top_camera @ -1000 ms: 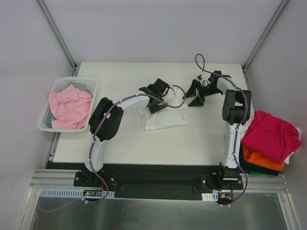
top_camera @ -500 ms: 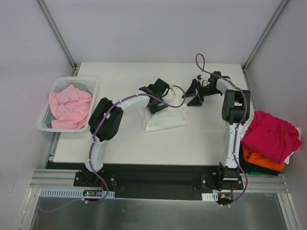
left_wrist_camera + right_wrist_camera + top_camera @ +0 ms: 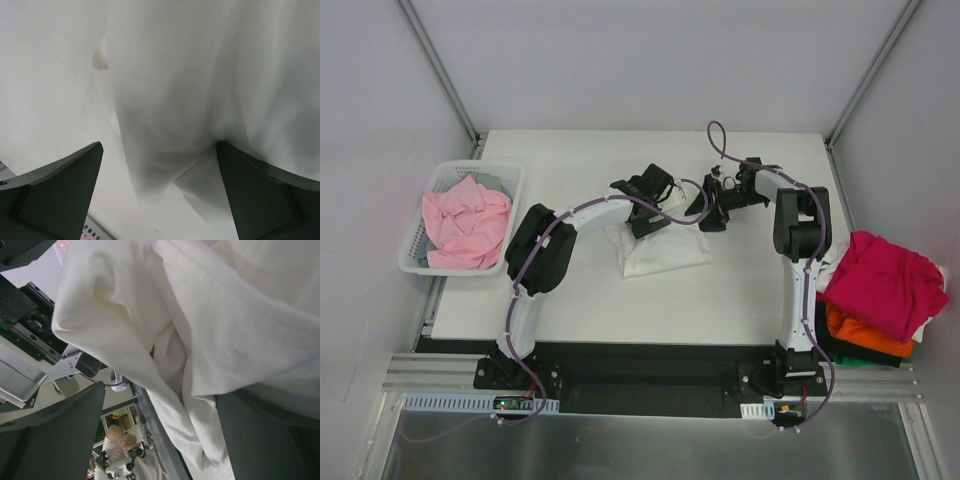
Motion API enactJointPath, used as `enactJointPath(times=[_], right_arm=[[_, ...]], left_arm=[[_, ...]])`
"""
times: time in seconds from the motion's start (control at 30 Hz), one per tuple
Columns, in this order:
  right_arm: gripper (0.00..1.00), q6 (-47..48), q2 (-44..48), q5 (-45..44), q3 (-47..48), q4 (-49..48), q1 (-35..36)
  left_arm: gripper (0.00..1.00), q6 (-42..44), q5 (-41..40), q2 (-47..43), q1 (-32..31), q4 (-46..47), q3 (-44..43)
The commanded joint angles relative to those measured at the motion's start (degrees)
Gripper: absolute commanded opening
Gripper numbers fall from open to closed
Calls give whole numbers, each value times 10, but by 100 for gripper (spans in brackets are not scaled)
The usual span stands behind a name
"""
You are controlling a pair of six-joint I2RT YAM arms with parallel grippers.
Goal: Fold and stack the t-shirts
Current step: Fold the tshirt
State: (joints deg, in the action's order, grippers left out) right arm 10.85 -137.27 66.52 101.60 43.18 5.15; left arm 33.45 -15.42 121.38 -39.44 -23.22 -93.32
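Top view: a white t-shirt (image 3: 665, 250) lies as a rumpled, partly folded block at the centre of the table (image 3: 570, 290), its long side running left to right. The left gripper (image 3: 648, 207) stands over the upper left edge of this shirt and the right gripper (image 3: 708, 208) at its upper right corner; the two are near each other but apart. A pale pink t-shirt (image 3: 468, 225) is bunched in the white lattice basket (image 3: 410, 262) at the left edge of the frame, just beside the table. At the right edge, off the table, a magenta t-shirt (image 3: 885, 280) is draped over an orange t-shirt (image 3: 860, 332), with a dark t-shirt (image 3: 835, 348) beneath both. Left wrist view: the two dark fingers (image 3: 55, 195) of the left gripper (image 3: 159, 150) occupy the lower corners, spread wide and released; a soft fold of the white t-shirt (image 3: 170, 75) fills the frame above and sags into the gap between them without being pinched. Right wrist view: the fingers (image 3: 260, 440) of the right gripper (image 3: 160, 392) are likewise spread wide in the lower corners, grasping nothing; a creased bunch of the white t-shirt (image 3: 225, 315) covers the upper and right part of the frame and reaches down between them, its loose edge hanging at lower centre. Whether the cloth touches the inner faces of either pair of fingers cannot be told
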Motion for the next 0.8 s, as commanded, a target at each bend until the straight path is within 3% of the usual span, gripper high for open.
enactJointPath(times=[0.0,0.37,0.77], right_arm=[[94,51,41,-21,-13,8,5],[95,76,68,-53,0,38,-24],[95,79,36,-85,89,70,-50]], left_arm=[[99,-10,11,-4,-6,-24,-16],[99,-6,10,-5,-6,-24,-13],[99,-12,17,-11,-6,-24,-2]])
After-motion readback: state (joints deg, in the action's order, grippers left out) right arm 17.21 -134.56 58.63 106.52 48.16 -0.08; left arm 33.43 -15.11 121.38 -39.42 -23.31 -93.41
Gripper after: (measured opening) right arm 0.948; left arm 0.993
